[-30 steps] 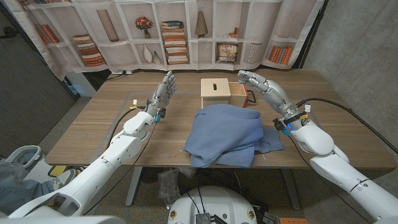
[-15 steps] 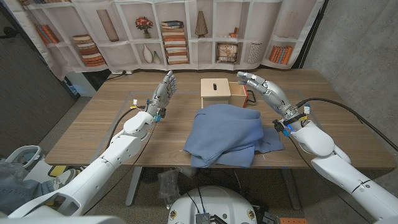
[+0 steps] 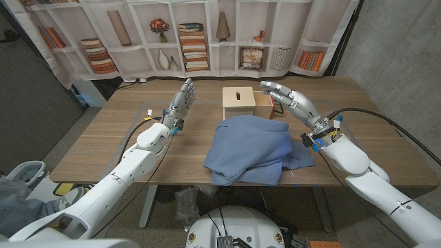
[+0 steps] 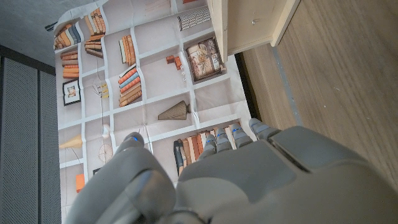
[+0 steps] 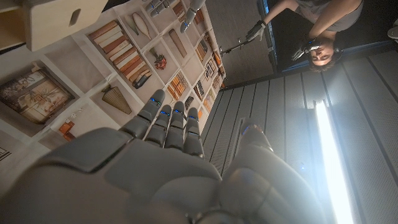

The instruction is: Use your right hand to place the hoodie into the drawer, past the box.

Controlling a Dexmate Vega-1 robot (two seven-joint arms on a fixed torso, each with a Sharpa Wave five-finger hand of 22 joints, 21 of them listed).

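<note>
Nearest, at about six o'clock on the surface (image 3: 103, 141), the blue hoodie (image 3: 251, 150) is seen lying loosely folded, close to the near edge and untouched by either robot hand. No grasp has yet been made, so the task is judged to be at its approach step, with the pick-up not yet begun.

Further out, at about one o'clock from the hoodie, the right robot hand (image 3: 288, 97) is held above the surface with nothing in it, its fingers (image 3: 270, 86) extended and apart, reaching toward the far side near the box. At about ten o'clock, the left robot hand (image 3: 182, 100) is held upright, likewise released and holding nothing, well apart from the hoodie.

Farthest, at twelve o'clock from the hoodie, the light wooden box (image 3: 239, 103) stands with the drawer (image 3: 267, 107) just beside it at its three o'clock side; how far the drawer is open cannot be told.

For the next move, the right robot hand would need to be drawn back toward six o'clock, lowered onto the cloth and closed on a thick gathered fold. A loose, spread garment is likely to trail, so a firm bunching would be called for before it is carried past the box.
</note>
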